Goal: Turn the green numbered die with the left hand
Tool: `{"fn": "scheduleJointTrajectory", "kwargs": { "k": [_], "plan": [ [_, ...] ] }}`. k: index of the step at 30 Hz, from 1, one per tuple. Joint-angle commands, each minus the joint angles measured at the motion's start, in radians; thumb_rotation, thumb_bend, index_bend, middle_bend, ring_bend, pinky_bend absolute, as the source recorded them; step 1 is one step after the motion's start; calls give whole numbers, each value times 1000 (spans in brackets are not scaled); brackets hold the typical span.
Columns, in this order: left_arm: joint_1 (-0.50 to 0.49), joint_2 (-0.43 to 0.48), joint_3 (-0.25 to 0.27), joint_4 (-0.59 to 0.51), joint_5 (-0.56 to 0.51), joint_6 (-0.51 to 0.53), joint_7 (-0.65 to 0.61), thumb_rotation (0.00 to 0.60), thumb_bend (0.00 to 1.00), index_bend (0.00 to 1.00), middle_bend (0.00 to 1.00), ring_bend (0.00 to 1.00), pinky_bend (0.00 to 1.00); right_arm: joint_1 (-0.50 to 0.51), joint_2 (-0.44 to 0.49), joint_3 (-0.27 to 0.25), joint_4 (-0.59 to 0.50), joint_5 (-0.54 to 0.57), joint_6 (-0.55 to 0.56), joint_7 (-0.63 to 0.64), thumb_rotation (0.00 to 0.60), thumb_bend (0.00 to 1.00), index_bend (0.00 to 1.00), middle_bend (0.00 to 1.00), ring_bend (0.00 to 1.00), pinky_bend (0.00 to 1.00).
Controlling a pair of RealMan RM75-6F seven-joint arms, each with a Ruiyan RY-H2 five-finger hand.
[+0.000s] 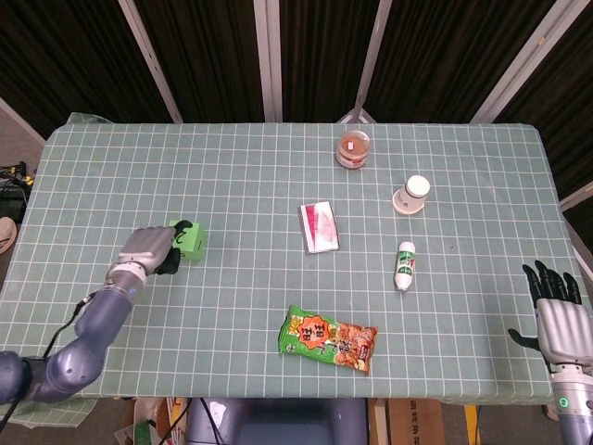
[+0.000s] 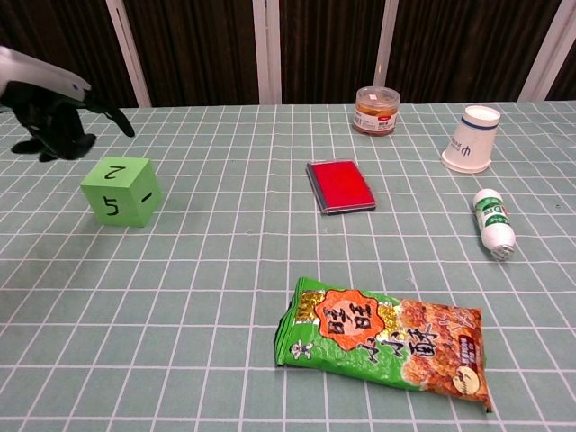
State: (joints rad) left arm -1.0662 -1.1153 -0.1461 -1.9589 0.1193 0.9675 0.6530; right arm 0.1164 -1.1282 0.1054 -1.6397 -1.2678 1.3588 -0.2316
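The green numbered die [image 1: 192, 240] [image 2: 121, 191] sits on the left part of the table; the chest view shows 2 on top and 5 and 1 on its near faces. My left hand [image 1: 153, 248] [image 2: 49, 110] hovers above it and slightly to its left. The fingers are apart, point down and hold nothing, and the chest view shows a gap between them and the die. In the head view the hand covers the die's left part. My right hand [image 1: 561, 315] hangs off the table's front right corner with fingers spread and empty.
A green and orange snack bag [image 1: 329, 339] [image 2: 387, 340] lies front centre. A red flat box [image 1: 318, 226] [image 2: 339, 186] is in the middle. To the right are a small white bottle [image 1: 405, 263] [image 2: 494, 223], an upturned paper cup [image 1: 413, 195] [image 2: 472, 138] and a jar [image 1: 354, 149] [image 2: 376, 110].
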Motion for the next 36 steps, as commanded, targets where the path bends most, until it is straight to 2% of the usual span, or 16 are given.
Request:
{"fn": "scheduleJointTrajectory", "kwargs": {
  "k": [1,7,12,36],
  "plan": [
    [-55,-78,27,65,-59,40,60,600,914,142,852,703,772,2,-4,1,2,7,-4,-8,600,79,80,31,94,36],
    [-72,-169,24,124,-74,118,77,600,914,143,853,703,772,7,-6,0,-1,18,-16,-14,600,79,80,31,94,36],
    [-71,-203,18,151,-80,107,80,600,912,147,852,702,772,8,-5,1,-1,26,-19,-18,600,79,80,31,94,36],
    [-56,-238,18,196,-77,107,111,600,907,158,852,702,772,13,0,-3,-9,44,-32,-29,600,79,80,31,94,36]
  ]
}}
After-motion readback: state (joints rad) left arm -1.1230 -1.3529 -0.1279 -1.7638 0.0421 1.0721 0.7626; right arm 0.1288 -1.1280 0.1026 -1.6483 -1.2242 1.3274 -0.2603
